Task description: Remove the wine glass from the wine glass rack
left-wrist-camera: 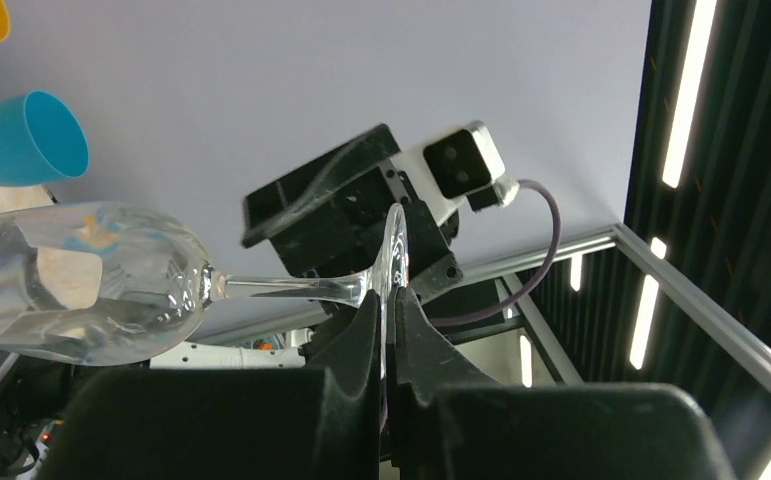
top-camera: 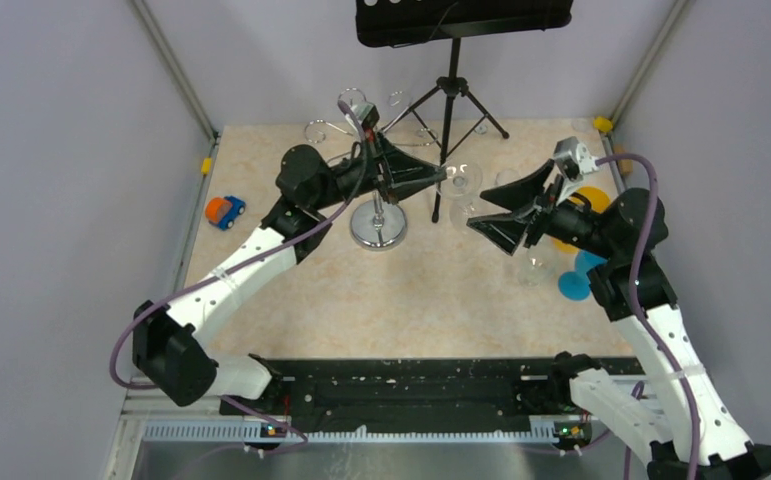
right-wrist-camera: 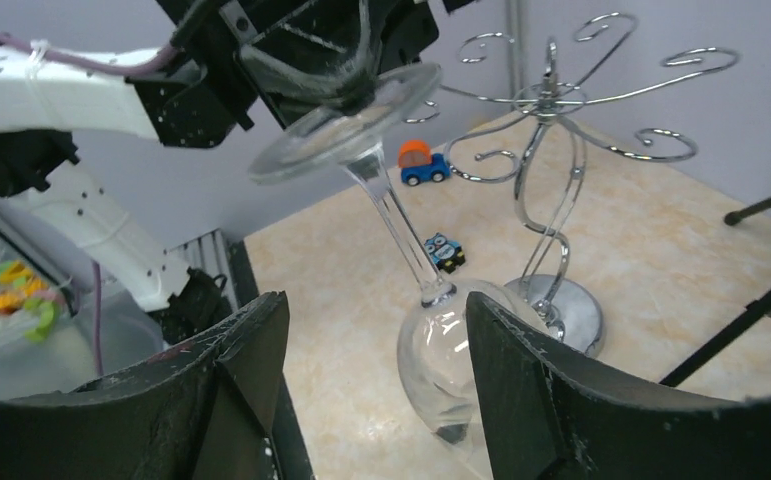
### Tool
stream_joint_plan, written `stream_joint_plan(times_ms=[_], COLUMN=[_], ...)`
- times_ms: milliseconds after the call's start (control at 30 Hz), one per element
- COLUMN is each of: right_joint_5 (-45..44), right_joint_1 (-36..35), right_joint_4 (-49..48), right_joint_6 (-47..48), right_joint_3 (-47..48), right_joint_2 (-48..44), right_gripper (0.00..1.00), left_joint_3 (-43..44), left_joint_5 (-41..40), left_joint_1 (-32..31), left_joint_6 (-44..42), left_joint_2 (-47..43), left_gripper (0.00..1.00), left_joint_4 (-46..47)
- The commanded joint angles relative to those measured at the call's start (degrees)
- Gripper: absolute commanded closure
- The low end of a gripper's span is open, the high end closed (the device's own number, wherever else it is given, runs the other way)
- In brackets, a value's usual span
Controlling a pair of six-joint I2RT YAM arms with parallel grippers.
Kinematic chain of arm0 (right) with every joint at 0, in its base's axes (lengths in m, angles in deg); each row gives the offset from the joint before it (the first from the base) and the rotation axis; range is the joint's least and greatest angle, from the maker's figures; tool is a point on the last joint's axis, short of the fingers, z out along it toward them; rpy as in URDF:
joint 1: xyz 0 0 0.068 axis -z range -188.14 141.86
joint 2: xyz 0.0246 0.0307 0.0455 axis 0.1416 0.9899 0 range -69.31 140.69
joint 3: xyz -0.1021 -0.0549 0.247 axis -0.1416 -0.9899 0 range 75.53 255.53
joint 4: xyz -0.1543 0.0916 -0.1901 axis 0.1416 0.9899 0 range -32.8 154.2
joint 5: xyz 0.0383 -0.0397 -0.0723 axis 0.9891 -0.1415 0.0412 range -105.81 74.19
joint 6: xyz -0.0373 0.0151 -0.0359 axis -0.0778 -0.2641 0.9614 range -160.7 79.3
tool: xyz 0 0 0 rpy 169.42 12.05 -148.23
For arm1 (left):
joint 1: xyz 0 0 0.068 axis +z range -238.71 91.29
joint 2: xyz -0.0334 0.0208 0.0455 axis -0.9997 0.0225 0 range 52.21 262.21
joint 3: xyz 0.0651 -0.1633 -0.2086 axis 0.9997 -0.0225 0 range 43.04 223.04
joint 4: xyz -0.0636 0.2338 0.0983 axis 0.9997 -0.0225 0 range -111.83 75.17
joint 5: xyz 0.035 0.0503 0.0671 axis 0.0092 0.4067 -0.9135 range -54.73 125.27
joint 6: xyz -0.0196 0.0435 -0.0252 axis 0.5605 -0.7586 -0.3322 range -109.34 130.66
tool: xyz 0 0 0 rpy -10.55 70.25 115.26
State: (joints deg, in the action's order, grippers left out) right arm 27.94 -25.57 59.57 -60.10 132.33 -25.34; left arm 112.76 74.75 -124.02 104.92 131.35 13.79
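Left hand (left-wrist-camera: 388, 300) tight on wine glass (left-wrist-camera: 91, 285) foot, rack (right-wrist-camera: 569, 312) nearby.

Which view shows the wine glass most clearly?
The left wrist view: the wine glass shows bowl, stem and foot, the foot pinched by the left end effector. The right wrist view hides part of the bowl; the top view shows it faintly.

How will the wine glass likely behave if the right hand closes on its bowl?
Probably fragile: the wine glass is thin clear glass with a slender stem, so a hard squeeze may crack it. Likely slippery, its bowl being smooth and shiny. Held only by its foot in the left hand, it might pivot if pushed.
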Motion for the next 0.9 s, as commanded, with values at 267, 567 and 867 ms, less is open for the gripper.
stream_joint_plan(times_ms=[267,567,867], right_joint_5=[14.98,14.27,9.87], right_joint_1=[-3.11,-4.90,-8.72], right_joint_4=[-11.71,-16.57,-17.56], right_joint_6=[2.58,0.29,-0.19], right_joint_3=[2.31,2.95,3.03], right_joint_2=[7.93,12.21,13.96], right_gripper=[0.34,0.47,0.99], left_joint_3=[-0.75,-2.86,-3.46], left_joint_5=[0.62,0.67,0.24], left_joint_1=[-0.07,-0.97,-1.44], left_joint_6=[-5.21,-4.37,-4.35], left_joint_2=[-7.87,-8.98,-9.35], left_gripper=[1.00,1.00,1.00], left_joint_4=[-3.40,-3.13,-3.25])
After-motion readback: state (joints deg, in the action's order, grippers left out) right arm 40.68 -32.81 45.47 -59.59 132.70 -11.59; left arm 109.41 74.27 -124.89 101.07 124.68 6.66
